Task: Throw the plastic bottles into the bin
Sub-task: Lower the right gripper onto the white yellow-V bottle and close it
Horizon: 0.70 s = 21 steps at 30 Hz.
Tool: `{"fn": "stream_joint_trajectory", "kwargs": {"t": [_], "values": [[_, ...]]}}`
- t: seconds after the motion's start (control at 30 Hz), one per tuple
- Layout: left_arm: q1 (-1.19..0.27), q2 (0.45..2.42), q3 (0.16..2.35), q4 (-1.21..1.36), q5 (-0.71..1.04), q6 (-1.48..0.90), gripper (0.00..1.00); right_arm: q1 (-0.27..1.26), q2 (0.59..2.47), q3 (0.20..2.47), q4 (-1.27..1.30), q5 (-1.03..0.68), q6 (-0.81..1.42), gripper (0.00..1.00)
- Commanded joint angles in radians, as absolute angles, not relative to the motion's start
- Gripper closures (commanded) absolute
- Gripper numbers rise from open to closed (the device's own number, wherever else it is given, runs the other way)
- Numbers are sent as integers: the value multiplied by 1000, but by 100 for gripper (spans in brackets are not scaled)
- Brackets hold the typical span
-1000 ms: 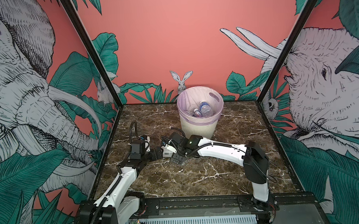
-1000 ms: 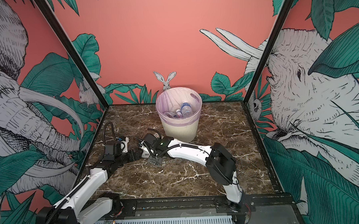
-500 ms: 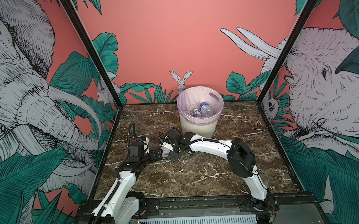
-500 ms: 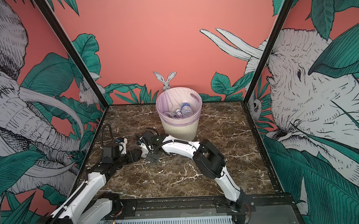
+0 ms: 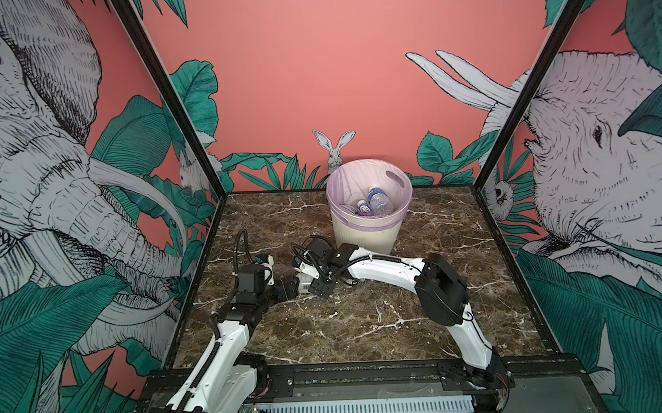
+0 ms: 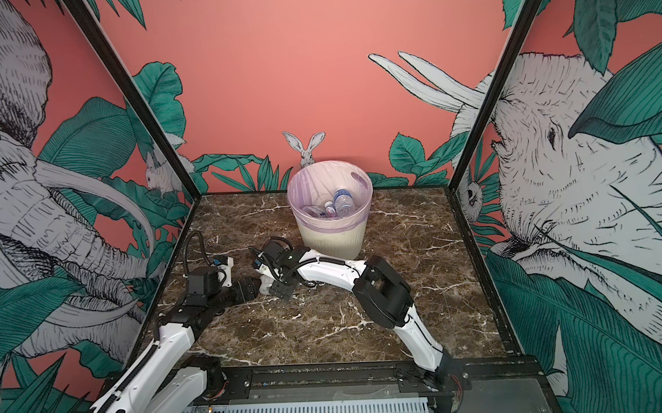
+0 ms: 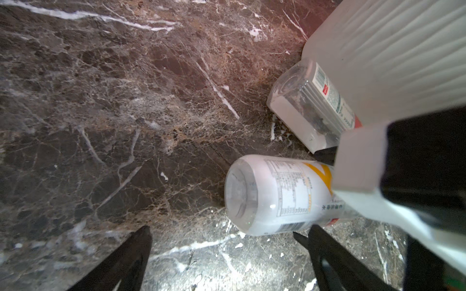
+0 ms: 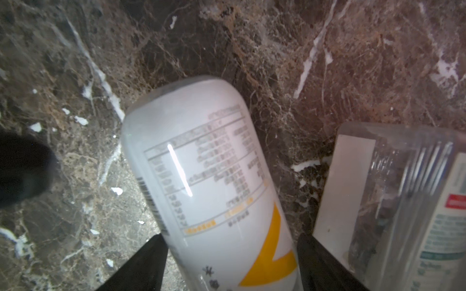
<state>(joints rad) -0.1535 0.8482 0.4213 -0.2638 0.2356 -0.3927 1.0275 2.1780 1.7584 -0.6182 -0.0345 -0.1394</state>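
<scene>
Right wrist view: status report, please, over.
Left gripper open, empty. Right gripper straddles the white-labelled bottle lying on the table; grip unconfirmed. Flat-sided clear bottle close beside, by the bin.

two bottles out, several binned

a white-labelled bottle [image 8: 201, 163] with a yellow mark lies on its side between the fingers of my right gripper [image 8: 230, 236], near-left of the bin [image 5: 363, 238]. beside it, toward the bin, a clear flat-sided bottle [image 7: 302, 105] lies close against the ribbed cream wall. the bin stands upright, far centre, lilac-lined, holding several clear capped bottles [image 5: 377, 205].
</scene>
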Motion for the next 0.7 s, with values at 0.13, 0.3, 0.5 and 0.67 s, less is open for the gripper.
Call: {"fn": "stream_joint_trajectory", "kwargs": {"t": [0.13, 0.3, 0.5, 0.67], "values": [[-146, 826, 389, -281, 239, -405, 2, 1035, 2225, 1757, -628, -66, -101, 19], [-146, 821, 387, -281, 245, -404, 2, 1036, 2226, 1750, -622, -72, -93, 29], [-146, 819, 383, -277, 250, -406, 2, 1037, 2184, 1703, -602, -67, -89, 44], [-146, 814, 389, -279, 253, -397, 3, 1043, 2134, 1634, -571, -55, -80, 54]]}}
